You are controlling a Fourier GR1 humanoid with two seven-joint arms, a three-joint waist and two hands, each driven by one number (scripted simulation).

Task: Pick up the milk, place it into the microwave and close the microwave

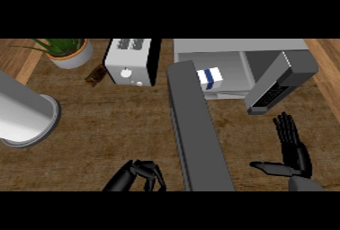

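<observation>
The wooden worktop (113, 121) spreads ahead of both hands, with its widest bare stretch up and to the left of the left hand (138, 176). The microwave (266, 49) stands ahead of the right hand (292, 155), and its door (198, 130) hangs wide open, a long grey slab running from the cavity down between the two hands and walling one off from the other. The microwave's control panel (275, 87) juts out just beyond the right hand's fingertips. A large grey cylinder (23, 117) lies far to the left of the left hand, at the view's edge. A white toaster (129, 60) stands well ahead of the left hand, just left of the door's far end, with a small dark object (97, 74) beside it that is too small to identify. A potted plant (66, 50) sits further left, in the far corner. The milk (210, 78), a white carton with a blue stripe, stands inside the microwave cavity, ahead and to the left of the right hand, touched by neither hand. The right hand is spread, fingers straight, thumb out to the left. The left hand's fingers are curled on nothing.
</observation>
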